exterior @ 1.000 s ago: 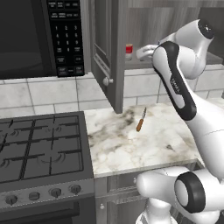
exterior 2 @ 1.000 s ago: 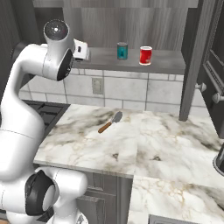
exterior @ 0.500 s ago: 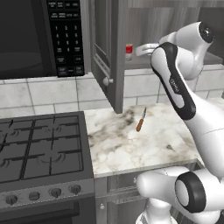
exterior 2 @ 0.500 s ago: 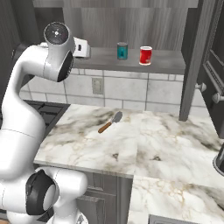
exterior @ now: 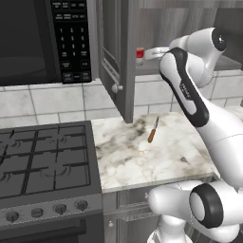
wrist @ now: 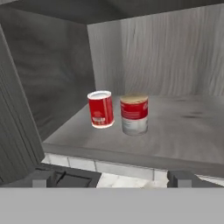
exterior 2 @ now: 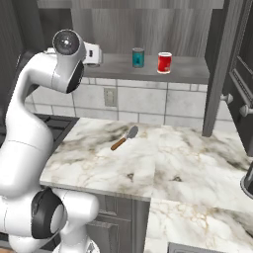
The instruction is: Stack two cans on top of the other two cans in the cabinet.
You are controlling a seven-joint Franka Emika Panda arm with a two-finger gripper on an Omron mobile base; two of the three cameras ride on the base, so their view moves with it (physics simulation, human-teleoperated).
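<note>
The grey cabinet [exterior 2: 192,70] stands open, its door [exterior: 121,57] swung out to the left. On its shelf a teal can [exterior 2: 138,57] and a red can [exterior 2: 164,63] stand side by side, apart from each other. My gripper [exterior 2: 91,54] hovers at the shelf's left end, level with it, left of the teal can. In the hand view two red-and-white cans [wrist: 100,109] [wrist: 134,114] stand upright close together on the shelf [wrist: 188,127], ahead of my open gripper [wrist: 111,178], which holds nothing. A red can [exterior: 139,54] peeks out between the door and my hand [exterior: 155,51].
An orange-handled knife [exterior: 152,130] [exterior 2: 123,139] lies on the marble counter [exterior 2: 163,168] below the cabinet. The black microwave [exterior: 42,38] and the stove [exterior: 42,161] are to the left. A second open door [exterior 2: 220,74] hangs at the right.
The hand has crept slightly upward at the shelf's left end. The jaws stayed open and the cans did not move.
</note>
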